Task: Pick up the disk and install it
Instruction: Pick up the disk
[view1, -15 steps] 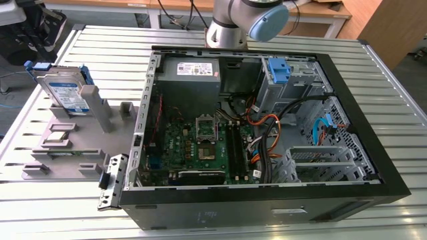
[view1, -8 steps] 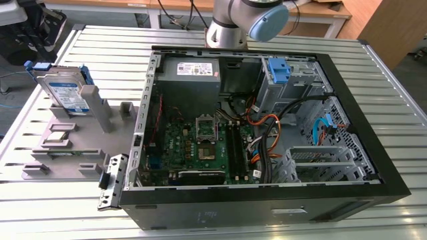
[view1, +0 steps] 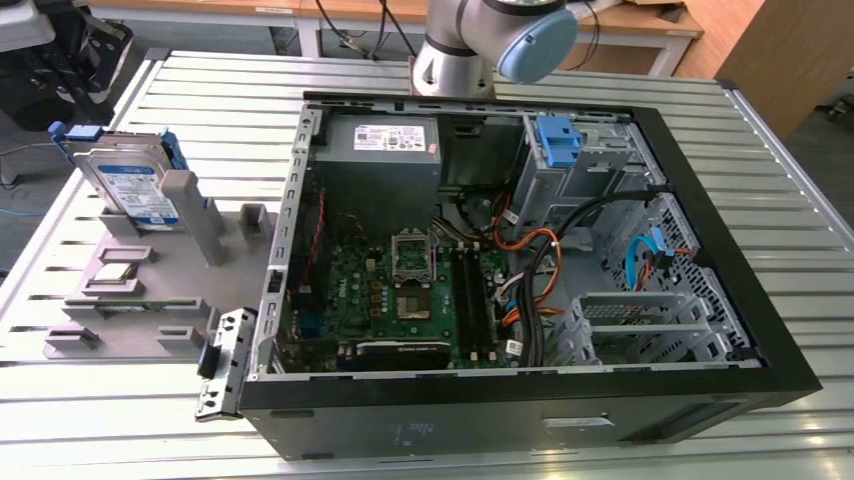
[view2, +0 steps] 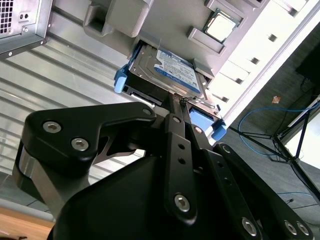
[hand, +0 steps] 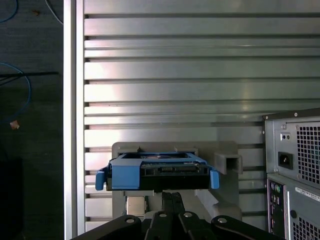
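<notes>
At exterior view's left of computer case (view1: 467, 425): disk (view1: 127, 185) upright in grey holder (view1: 167, 262), edge exposed for grasp. Gripper (view2: 180, 102) clear of it, fingers (view2: 173, 140) closed together, empty.

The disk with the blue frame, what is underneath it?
A grey stand holds the disk standing in a slot on the slatted table. Its lower edge is hidden by the slot.

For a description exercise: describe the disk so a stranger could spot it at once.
Find the open computer case; a grey holder block lies on the exterior view's left of it. The disk stands on edge at that block's far end. It alone is silver metal with a blue-and-white label in a blue plastic frame.
</notes>
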